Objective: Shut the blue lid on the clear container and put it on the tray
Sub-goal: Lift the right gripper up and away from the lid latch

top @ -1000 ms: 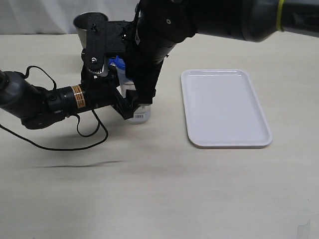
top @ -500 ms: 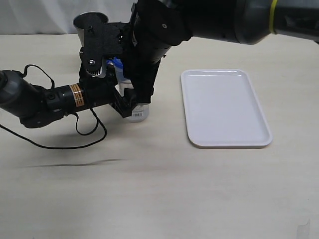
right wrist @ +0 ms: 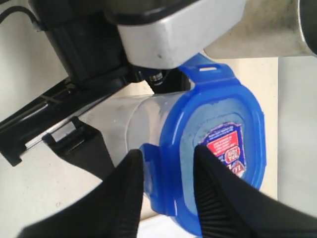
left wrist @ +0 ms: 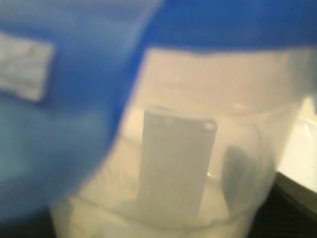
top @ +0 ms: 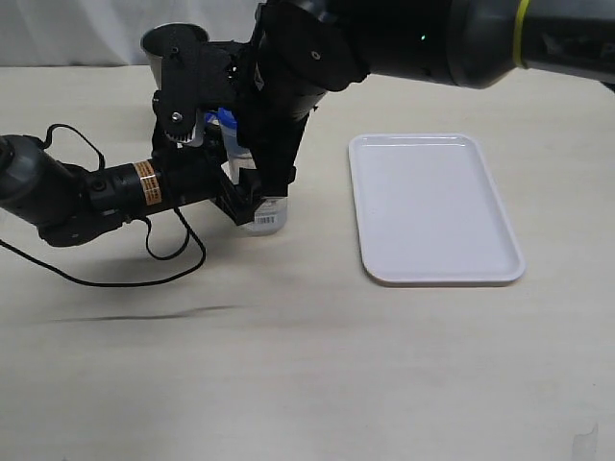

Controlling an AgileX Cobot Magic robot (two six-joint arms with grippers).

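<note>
The clear container (top: pixel 266 220) stands on the table left of the tray (top: pixel 437 279). My left gripper (top: pixel 250 197) reaches in from the left, shut on the container's lower body. One of its black fingers (right wrist: pixel 81 144) shows beside the wall. The blue lid (top: pixel 229 121) sits on the container's mouth, sticker side up. In the right wrist view, my right gripper (right wrist: pixel 169 154) is shut on the blue lid (right wrist: pixel 218 129) across its rim, one finger against a side flap, the other on the sticker face. In the left wrist view the blue lid (left wrist: pixel 64 99) and the container wall (left wrist: pixel 208 84) blur and fill the frame.
A grey metal cup (top: pixel 165 43) stands behind the left gripper at the table's back edge. A black cable (top: pixel 163 259) loops above the table under the left arm. The right arm's bulk (top: pixel 404 38) hangs over the back of the table, above the container.
Both grippers and the container between them have shifted slightly to the left. The grips look unchanged.
</note>
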